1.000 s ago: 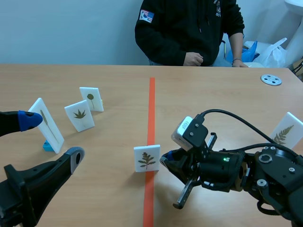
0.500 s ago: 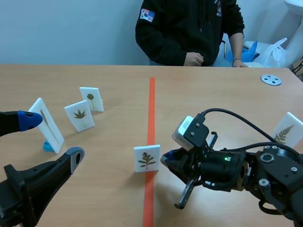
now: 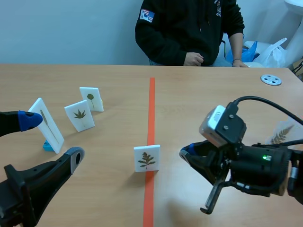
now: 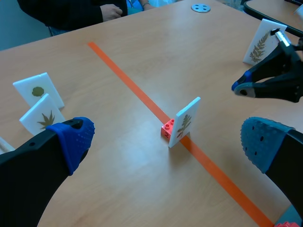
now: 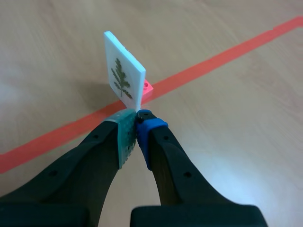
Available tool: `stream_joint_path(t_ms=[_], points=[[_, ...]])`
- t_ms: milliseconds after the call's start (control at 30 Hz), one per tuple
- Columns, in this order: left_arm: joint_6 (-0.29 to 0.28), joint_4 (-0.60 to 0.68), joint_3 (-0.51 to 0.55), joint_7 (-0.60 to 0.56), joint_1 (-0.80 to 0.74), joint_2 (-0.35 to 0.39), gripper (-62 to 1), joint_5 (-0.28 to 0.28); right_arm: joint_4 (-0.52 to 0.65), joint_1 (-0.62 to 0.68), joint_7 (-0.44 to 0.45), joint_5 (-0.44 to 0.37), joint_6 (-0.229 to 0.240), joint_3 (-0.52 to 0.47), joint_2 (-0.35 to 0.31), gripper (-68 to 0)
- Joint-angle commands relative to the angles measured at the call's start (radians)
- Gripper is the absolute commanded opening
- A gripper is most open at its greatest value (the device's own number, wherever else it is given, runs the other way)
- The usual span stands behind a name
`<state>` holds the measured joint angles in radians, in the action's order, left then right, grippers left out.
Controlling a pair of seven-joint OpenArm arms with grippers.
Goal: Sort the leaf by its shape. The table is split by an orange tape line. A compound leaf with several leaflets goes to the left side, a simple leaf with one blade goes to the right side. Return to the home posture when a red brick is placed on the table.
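- The right hand [image 5: 137, 124] now sits well clear of the white leaf card [image 3: 147, 158]. A moment ago it was just beside the card's edge, and it has drawn back toward its own side of the desk [image 3: 213, 104].
- Its green and blue pads are pressed together with nothing between them, so it comes away empty.
- The white leaf card, a flat white plastic rectangle printed with a dark green feathery leaf, has not shifted. It stands upright on the orange tape line [image 3: 151, 104], propped by a small red block [image 4: 166, 130] at its foot.
- The leaf shows several leaflets along one stem, so I judge it compound and due for the left side. That sort is not yet done.
- The left hand [image 4: 168, 142] is spread wide and holds nothing, with the card ahead of it between its fingers. The retreat probably leaves the pick-up to this arm.
- Three other white cards [image 3: 79, 115] stand on the left side and are unmoved.
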<state>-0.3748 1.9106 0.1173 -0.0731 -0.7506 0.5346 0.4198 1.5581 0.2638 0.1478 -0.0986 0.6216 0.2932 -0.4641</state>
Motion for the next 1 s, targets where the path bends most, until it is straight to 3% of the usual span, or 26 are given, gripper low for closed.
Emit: stream_joint_path(t_ms=[0,400,767,867,967], points=[[-0.002,0.014,0.002,-0.012,0.000,-0.002,1.4,0.006,0.051,0.030,-0.004,-0.029,-0.003,-0.043,-0.016,-66.4],[-0.002,0.014,0.002,-0.012,0.000,-0.002,1.4,0.006,0.307,0.307,-0.077,-0.194,0.000,-0.365,-0.017,-66.4],[-0.002,0.014,0.002,-0.012,0.000,-0.002,1.4,0.006,0.379,0.426,-0.200,-0.410,-0.003,-0.689,0.054,-66.3],[-0.002,0.014,0.002,-0.011,0.000,-0.002,1.4,0.006,0.379,0.435,-0.235,-0.465,-0.037,-0.754,0.075,-66.2],[-0.002,0.014,0.002,-0.011,0.000,-0.002,1.4,0.006,0.378,0.435,-0.267,-0.495,-0.115,-0.791,0.088,-66.2]])
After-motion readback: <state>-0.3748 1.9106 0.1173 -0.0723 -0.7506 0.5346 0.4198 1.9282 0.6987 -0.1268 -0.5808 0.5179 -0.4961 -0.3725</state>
